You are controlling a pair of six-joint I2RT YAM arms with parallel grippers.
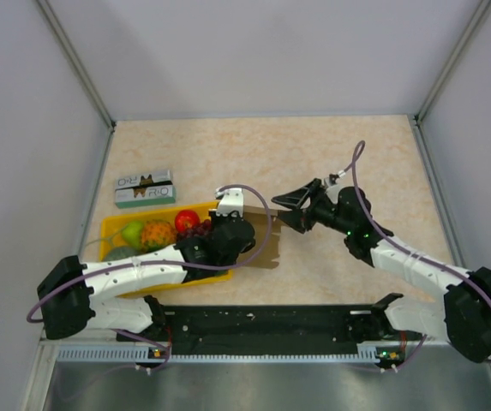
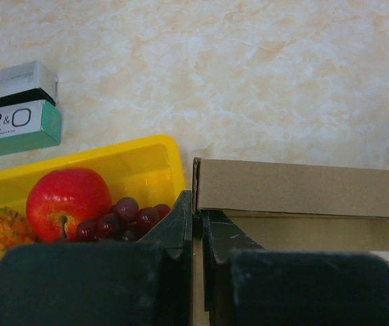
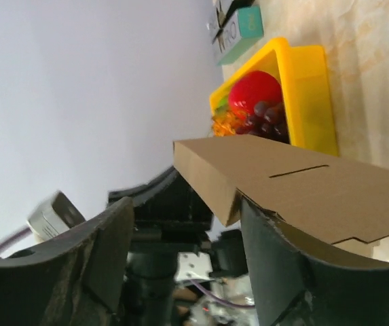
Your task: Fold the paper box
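Beside one yellow tray [image 2: 143,161], one paper box [image 2: 296,187] — left hand [image 2: 195,216] pinches it, right hand [image 1: 290,211] gapes wide.

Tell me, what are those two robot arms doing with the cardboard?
They're folding a paper box. The left end effector pinches one cardboard wall beside the yellow tray of fruit. The right end effector is open at the box's other side, not gripping it. One side stands up; the box is only partly folded.
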